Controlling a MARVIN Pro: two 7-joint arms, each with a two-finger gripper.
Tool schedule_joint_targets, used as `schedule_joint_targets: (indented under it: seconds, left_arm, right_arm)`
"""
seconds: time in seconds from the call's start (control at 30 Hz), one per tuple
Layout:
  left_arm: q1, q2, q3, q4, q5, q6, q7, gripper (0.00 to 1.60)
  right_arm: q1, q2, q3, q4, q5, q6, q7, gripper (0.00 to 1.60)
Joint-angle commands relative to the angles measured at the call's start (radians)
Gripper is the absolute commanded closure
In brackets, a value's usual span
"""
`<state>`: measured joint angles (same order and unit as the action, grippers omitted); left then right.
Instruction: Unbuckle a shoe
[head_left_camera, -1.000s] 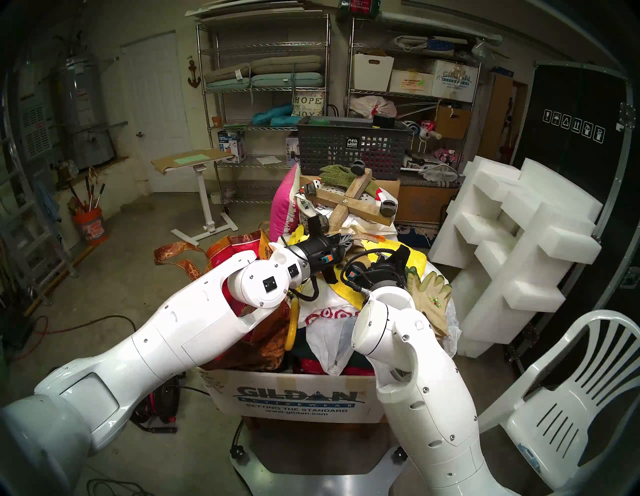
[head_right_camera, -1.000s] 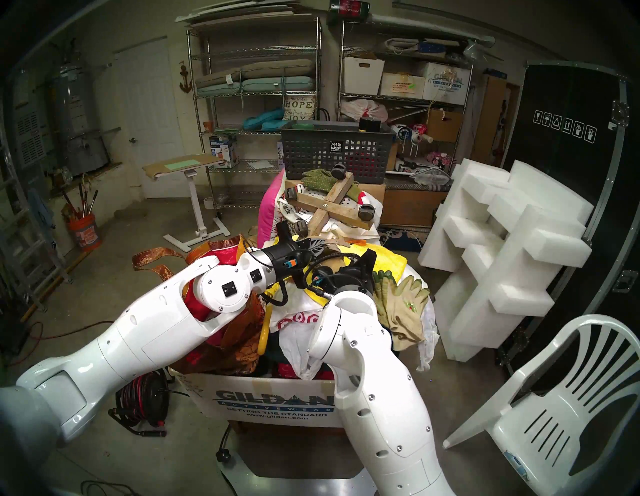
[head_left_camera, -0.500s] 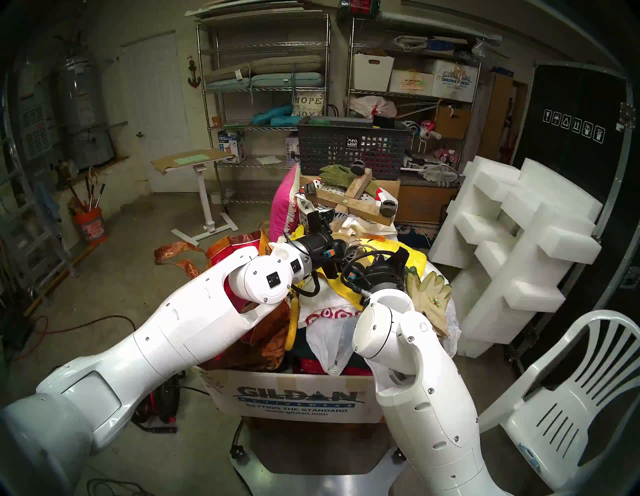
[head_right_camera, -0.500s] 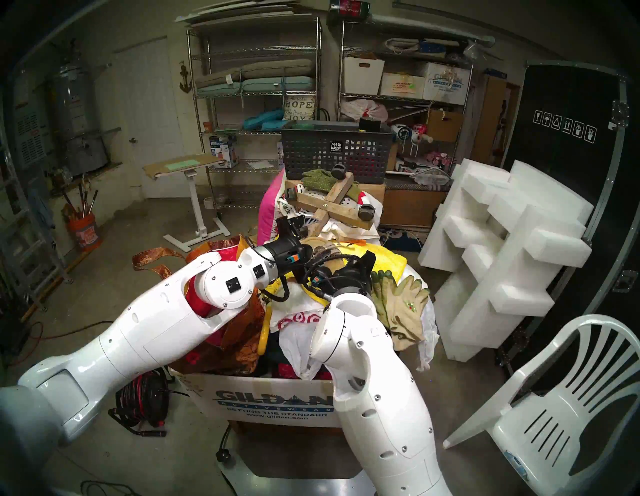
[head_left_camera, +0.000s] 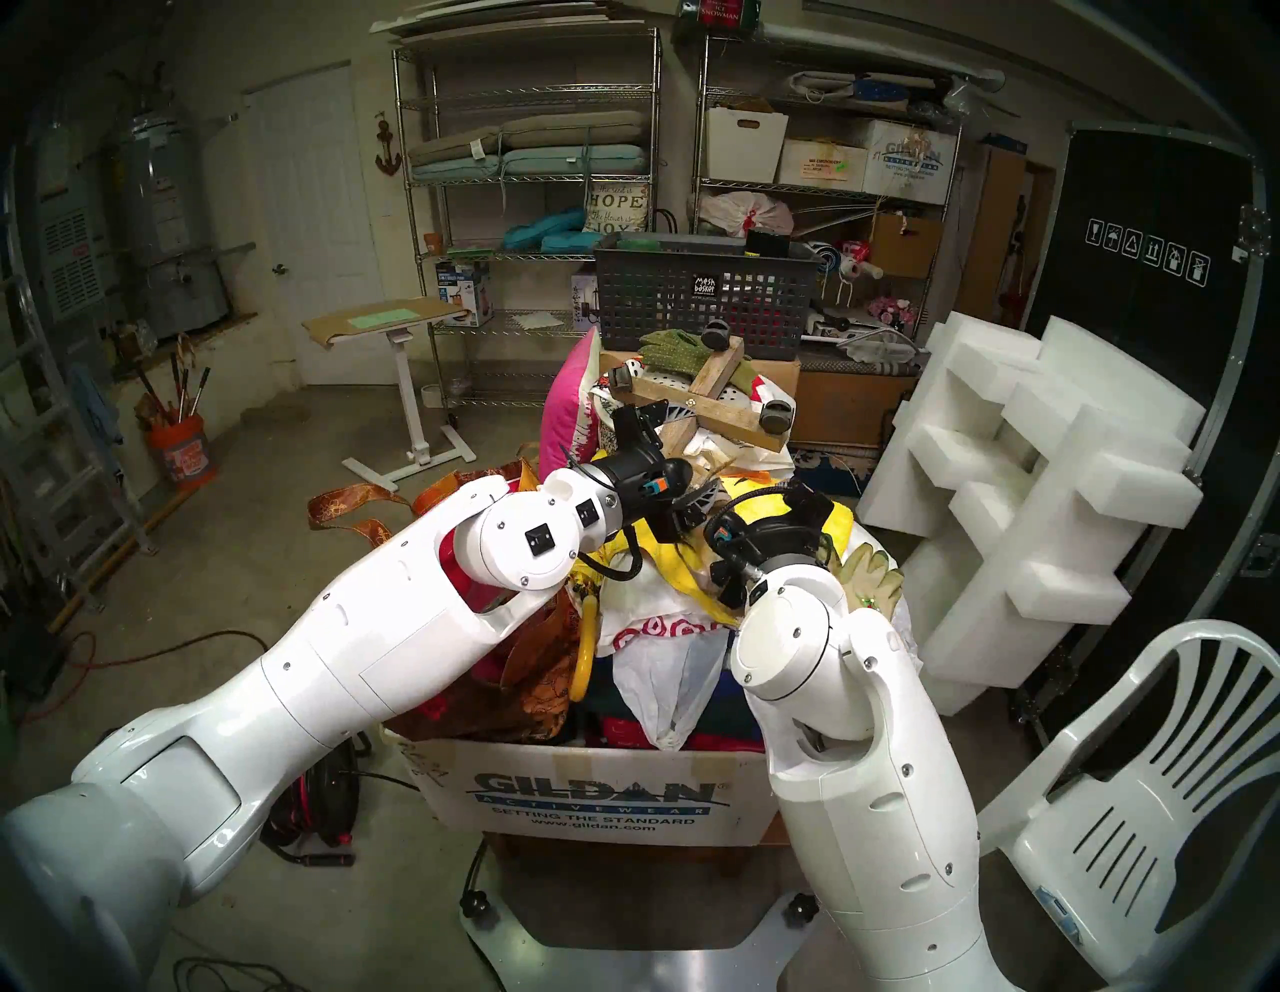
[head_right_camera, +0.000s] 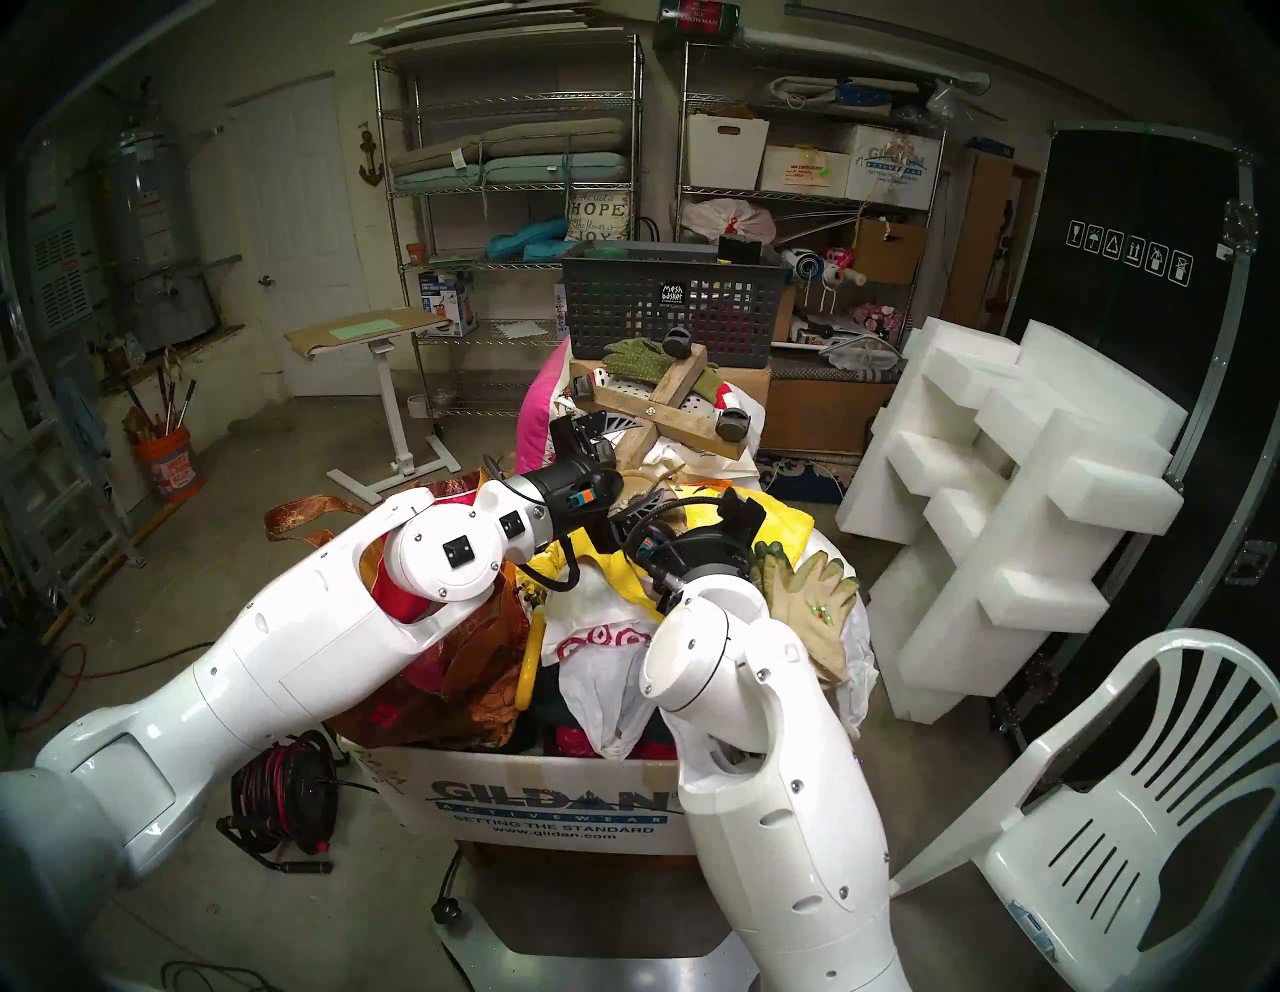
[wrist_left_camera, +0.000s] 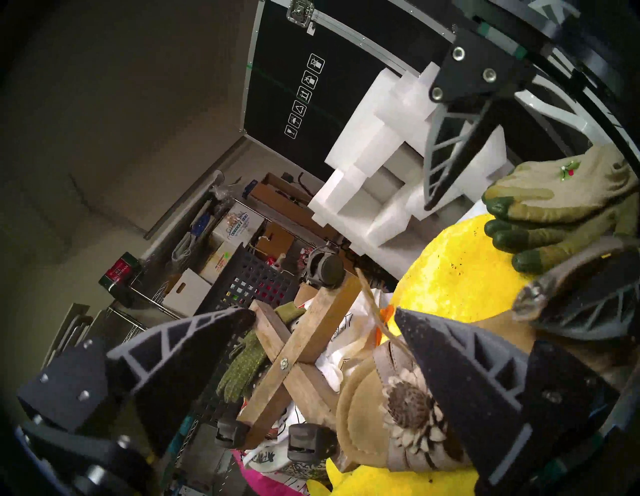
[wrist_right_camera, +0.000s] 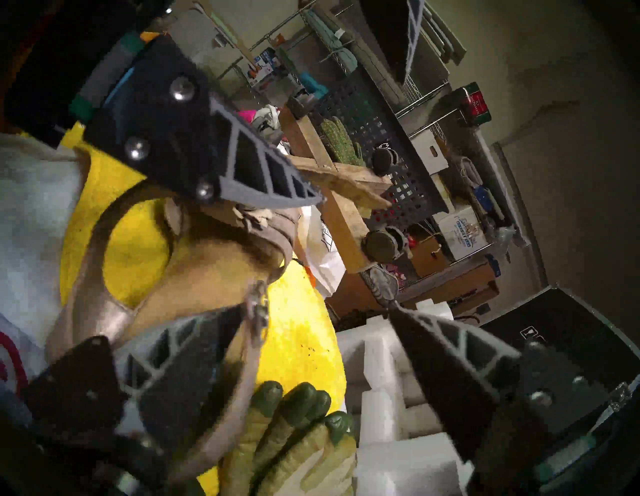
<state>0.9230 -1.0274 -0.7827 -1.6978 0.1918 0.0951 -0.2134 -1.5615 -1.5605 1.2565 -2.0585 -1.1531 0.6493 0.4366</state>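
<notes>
The left gripper (wrist_left_camera: 325, 318), its black ribbed fingers spread wide and empty, has the tan strappy sandal with a brown-and-cream flower (wrist_left_camera: 398, 419) just beside its right-hand finger on the yellow cloth (wrist_left_camera: 460, 277), while the right gripper (wrist_right_camera: 318, 311) stands part-open, the sandal's small buckle (wrist_right_camera: 257, 308) at its left fingertip.

the sandal (wrist_left_camera: 363, 412) looked like matt tan suede with a fuzzy flower, and its little buckle (wrist_right_camera: 257, 310) was shiny metal. the gripper fingers (wrist_left_camera: 180, 346) were matt ribbed plastic. the cross (wrist_left_camera: 294, 350) was rough bare wood, the yellow cloth (wrist_left_camera: 460, 277) was fuzzy, and the gloves (wrist_left_camera: 554, 201) were knit with rubbery green tips.
</notes>
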Motion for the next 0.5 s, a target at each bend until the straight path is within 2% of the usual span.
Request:
schedule_joint_targets:
  seconds: [0.0, 0.27, 0.47]
  left_arm:
    - [-0.023, 0.005, -0.038, -0.038, -0.028, 0.000, -0.004, 0.00]
    - [-0.030, 0.011, -0.075, -0.070, -0.047, 0.000, 0.002, 0.00]
    - [-0.009, 0.057, -0.100, -0.118, -0.061, 0.007, -0.004, 0.00]
  right_arm:
    - [0.014, -0.020, 0.022, -0.069, 0.054, -0.019, 0.015, 0.00]
    - [0.029, -0.030, 0.064, -0.144, 0.104, -0.031, 0.030, 0.00]
    - [0.038, -0.027, 0.120, -0.202, 0.146, -0.043, 0.056, 0.00]
